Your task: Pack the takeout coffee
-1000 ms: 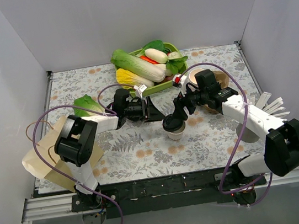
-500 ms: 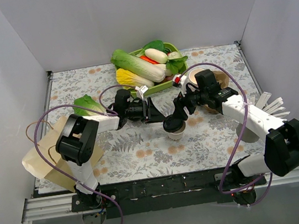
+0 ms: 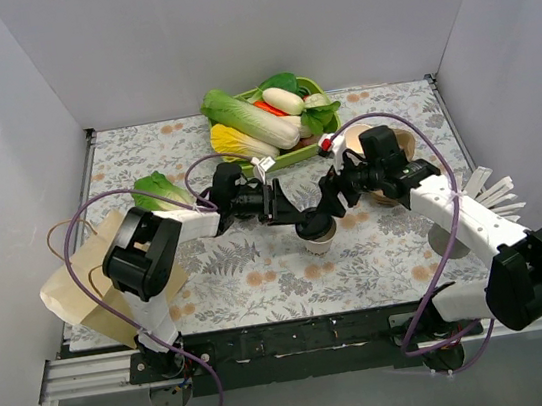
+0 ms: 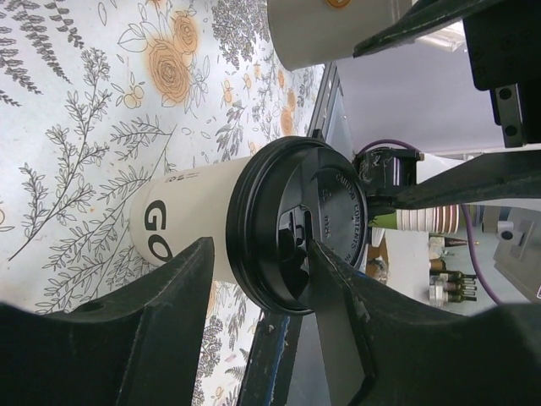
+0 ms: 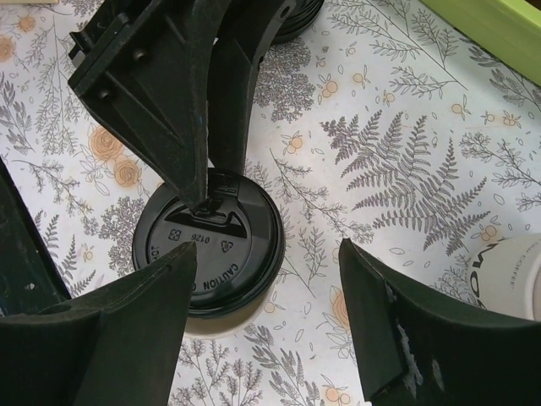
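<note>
The takeout coffee point(image 3: 316, 236) is a cream paper cup with a black lid point(image 4: 296, 224), standing upright on the floral cloth at mid-table. My left gripper point(image 3: 293, 216) reaches it from the left and straddles the lid's rim point(image 4: 260, 245). One finger rests on the lid's top near the sip hole; the other is alongside the cup wall with a thin gap, so the jaws are open. My right gripper point(image 3: 332, 198) hovers just right of the cup, open and empty. In the right wrist view the lid point(image 5: 211, 254) lies under the left finger of my right gripper point(image 5: 266, 288).
A green tray point(image 3: 313, 84) of vegetables sits at the back. A loose cabbage point(image 3: 156, 191) and a brown paper bag point(image 3: 80, 280) lie at the left. Lidless cream cups point(image 3: 365, 139) stand behind my right gripper, with one close by point(image 5: 507, 271). Wooden stirrers point(image 3: 491, 187) lie at the right.
My left gripper has barely moved at the lid's rim. The right arm has shifted only slightly, and the cup stays in place.
</note>
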You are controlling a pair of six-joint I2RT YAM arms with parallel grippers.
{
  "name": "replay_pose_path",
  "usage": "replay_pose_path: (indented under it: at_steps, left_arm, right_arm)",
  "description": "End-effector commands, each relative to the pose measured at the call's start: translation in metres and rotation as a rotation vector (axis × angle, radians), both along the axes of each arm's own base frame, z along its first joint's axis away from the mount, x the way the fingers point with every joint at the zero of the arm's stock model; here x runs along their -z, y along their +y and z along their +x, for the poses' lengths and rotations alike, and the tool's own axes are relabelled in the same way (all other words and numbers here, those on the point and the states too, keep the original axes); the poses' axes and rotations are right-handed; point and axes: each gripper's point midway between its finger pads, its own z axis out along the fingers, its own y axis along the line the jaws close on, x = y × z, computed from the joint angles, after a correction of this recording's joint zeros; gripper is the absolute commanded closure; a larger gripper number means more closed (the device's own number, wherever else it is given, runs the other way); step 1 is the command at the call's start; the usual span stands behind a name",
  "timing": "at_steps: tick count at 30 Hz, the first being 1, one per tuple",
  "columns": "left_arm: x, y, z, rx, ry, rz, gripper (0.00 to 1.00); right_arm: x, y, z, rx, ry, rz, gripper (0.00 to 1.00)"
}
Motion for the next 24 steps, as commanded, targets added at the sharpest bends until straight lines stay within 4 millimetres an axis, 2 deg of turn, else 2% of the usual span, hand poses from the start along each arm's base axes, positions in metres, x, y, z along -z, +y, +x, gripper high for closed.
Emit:
replay_pose_path:
  at_steps: [1, 6, 10, 16, 24]
  left_arm:
    - [-0.029, -0.008, -0.001, 0.034, -0.097, -0.038, 0.53]
    - [-0.034, -0.014, -0.003, 0.045, -0.126, -0.028, 0.53]
    - [-0.038, -0.017, -0.004, 0.057, -0.154, -0.021, 0.53]
    - [-0.036, -0.022, -0.007, 0.076, -0.191, 0.009, 0.53]
    - [-0.036, -0.028, -0.01, 0.088, -0.229, 0.044, 0.53]
  right_arm:
    - [-0.014, -0.01, 0.006, 0.029, -0.057, -0.017, 0.25]
    - [-0.004, -0.022, 0.01, 0.072, -0.069, -0.076, 0.25]
    - [0.006, -0.026, 0.003, 0.052, -0.047, -0.104, 0.25]
    - [0.011, -0.024, -0.008, 0.078, 0.038, -0.064, 0.22]
    - [0.018, -0.022, -0.012, 0.097, 0.087, -0.043, 0.2]
